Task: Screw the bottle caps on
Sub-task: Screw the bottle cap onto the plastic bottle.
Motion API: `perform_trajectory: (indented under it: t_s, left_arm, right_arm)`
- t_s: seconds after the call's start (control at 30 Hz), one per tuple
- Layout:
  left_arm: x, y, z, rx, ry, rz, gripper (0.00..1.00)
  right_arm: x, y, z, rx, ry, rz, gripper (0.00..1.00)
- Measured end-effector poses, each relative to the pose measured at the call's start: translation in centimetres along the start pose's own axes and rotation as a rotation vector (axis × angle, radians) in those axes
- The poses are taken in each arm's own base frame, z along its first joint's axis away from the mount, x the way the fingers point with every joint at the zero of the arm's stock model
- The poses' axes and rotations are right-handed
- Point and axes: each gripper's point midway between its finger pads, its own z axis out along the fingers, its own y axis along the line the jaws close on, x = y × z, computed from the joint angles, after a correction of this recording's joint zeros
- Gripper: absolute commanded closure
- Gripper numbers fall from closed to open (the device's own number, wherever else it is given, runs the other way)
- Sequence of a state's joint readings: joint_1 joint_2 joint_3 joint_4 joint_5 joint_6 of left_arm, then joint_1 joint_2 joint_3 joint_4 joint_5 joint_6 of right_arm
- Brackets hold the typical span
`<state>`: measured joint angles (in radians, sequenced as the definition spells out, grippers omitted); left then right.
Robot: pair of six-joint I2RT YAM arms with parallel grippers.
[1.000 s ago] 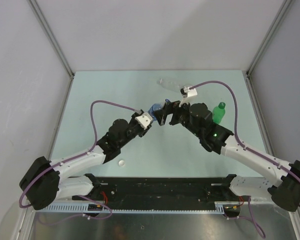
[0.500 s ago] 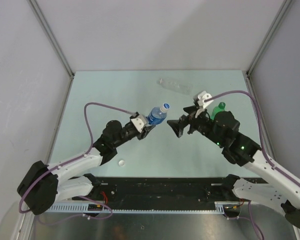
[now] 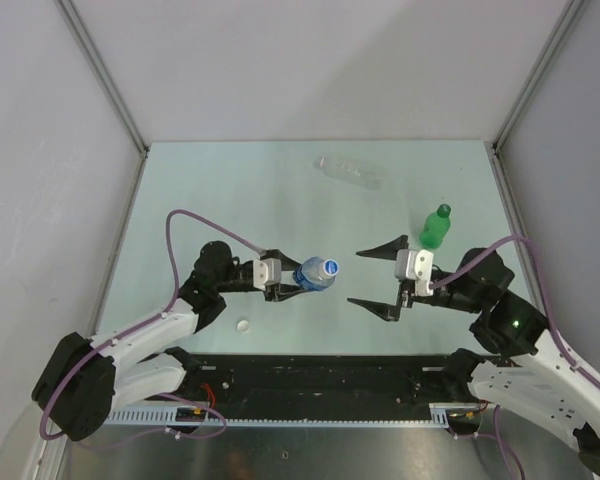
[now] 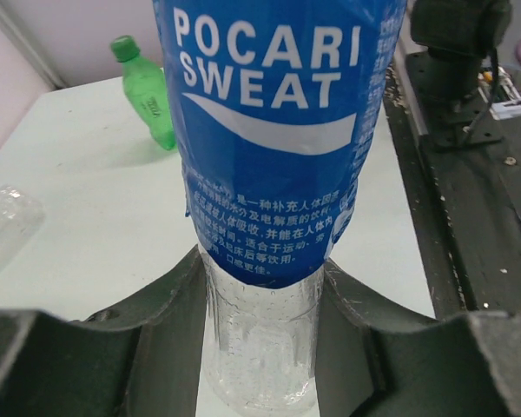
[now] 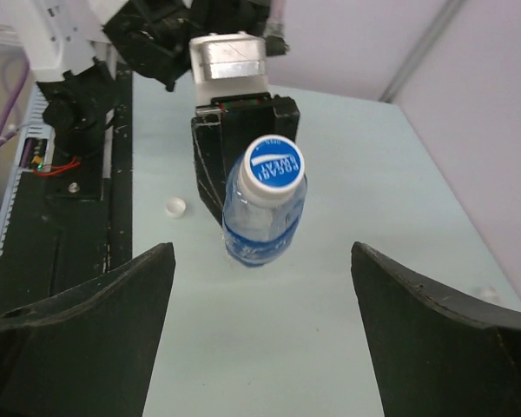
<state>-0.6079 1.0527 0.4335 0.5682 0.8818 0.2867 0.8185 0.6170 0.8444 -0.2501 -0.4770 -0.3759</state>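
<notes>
My left gripper (image 3: 298, 274) is shut on the lower part of the clear bottle with the blue label (image 3: 315, 273), holding it off the table. In the left wrist view the fingers (image 4: 169, 304) press both sides of the bottle (image 4: 269, 130). A white-rimmed cap with a blue top (image 5: 273, 165) sits on its neck, facing my right gripper (image 3: 358, 277). That gripper is wide open and empty, a short way right of the cap. The green bottle (image 3: 436, 226) stands upright with its green cap (image 3: 442, 211) on. The unlabelled clear bottle (image 3: 348, 172) lies at the back. A loose white cap (image 3: 243, 325) lies on the table.
The black base rail (image 3: 320, 370) runs along the near edge. Grey walls close the table (image 3: 210, 190) on the left, back and right. The green bottle stands just behind my right arm (image 3: 480, 280). The loose white cap also shows in the right wrist view (image 5: 174, 207).
My right gripper has drawn back from the bottle's cap toward the near right with its jaws spread wide. My left gripper has moved nearer with the bottle still held.
</notes>
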Motion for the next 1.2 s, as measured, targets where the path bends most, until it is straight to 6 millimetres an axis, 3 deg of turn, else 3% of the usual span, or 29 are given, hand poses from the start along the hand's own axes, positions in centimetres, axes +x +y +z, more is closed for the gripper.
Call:
perform_trajectory:
  t_s: [0.43, 0.57, 0.93, 1.07, 1.2]
  left_arm:
    - [1.1, -2.0, -0.3, 0.101, 0.025, -0.018, 1.0]
    - [1.3, -2.1, -0.3, 0.105, 0.033, -0.024, 1.0]
    - [1.4, -2.2, -0.4, 0.107, 0.037, -0.029, 1.0]
    - [1.5, -2.3, -0.4, 0.112, 0.039, -0.032, 1.0]
    - [1.6, -2.4, -0.4, 0.117, 0.041, -0.027, 1.0]
  right_arm:
    - [-0.7, 1.1, 3.8, -0.175, -0.091, -0.051, 0.35]
    - [-0.9, 1.6, 4.2, -0.213, -0.109, -0.042, 0.41]
    - [-0.8, 2.6, 4.1, -0.269, -0.112, -0.03, 0.47]
    - [-0.6, 2.6, 4.2, -0.272, -0.105, -0.025, 0.56]
    - [-0.4, 2.6, 4.3, -0.272, -0.099, -0.021, 0.72]
